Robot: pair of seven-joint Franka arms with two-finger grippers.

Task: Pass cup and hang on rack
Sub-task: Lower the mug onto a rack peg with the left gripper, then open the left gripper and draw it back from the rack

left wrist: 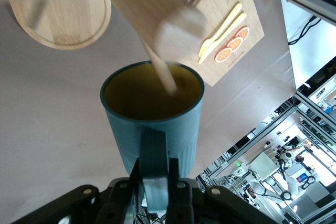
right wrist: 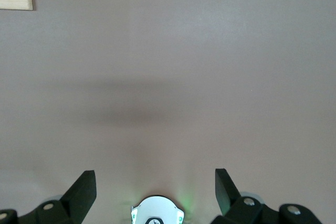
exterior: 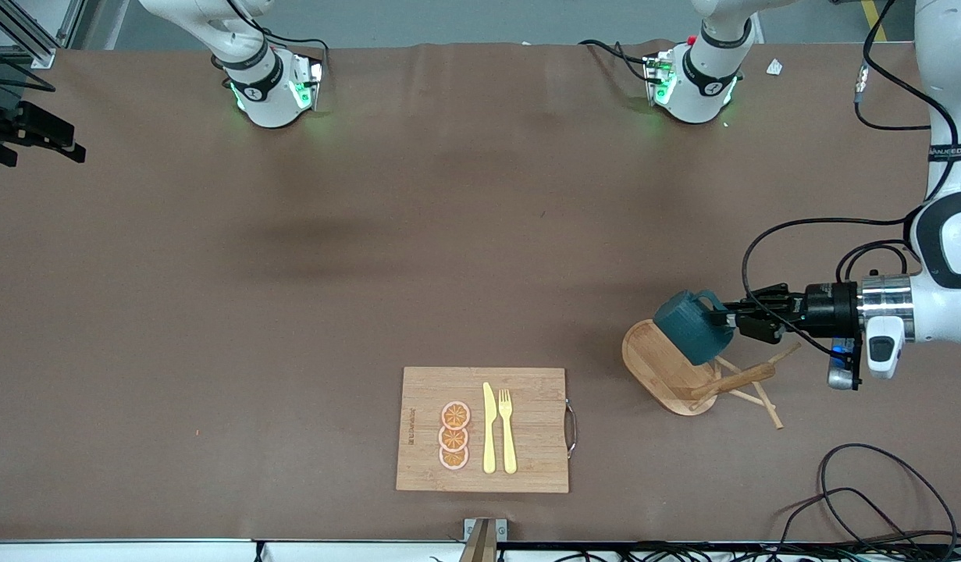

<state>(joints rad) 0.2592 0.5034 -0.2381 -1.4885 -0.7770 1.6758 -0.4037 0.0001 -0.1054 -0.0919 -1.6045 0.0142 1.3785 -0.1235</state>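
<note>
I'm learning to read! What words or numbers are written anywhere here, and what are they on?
Black band on the left arm: white lettering, too small to read for sure.
Edge of the cutting board toward the right arm's end of the table: a dark printed line, too small to read.
Cup, rack, knife, fork: no writing visible.

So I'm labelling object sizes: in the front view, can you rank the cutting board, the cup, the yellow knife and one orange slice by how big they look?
1. Cutting board, clearly largest.
2. Cup; it is held up in the left gripper, so it sits closer to the camera and may look enlarged.
3. Yellow knife, long but thin.
4. Orange slice.
</note>
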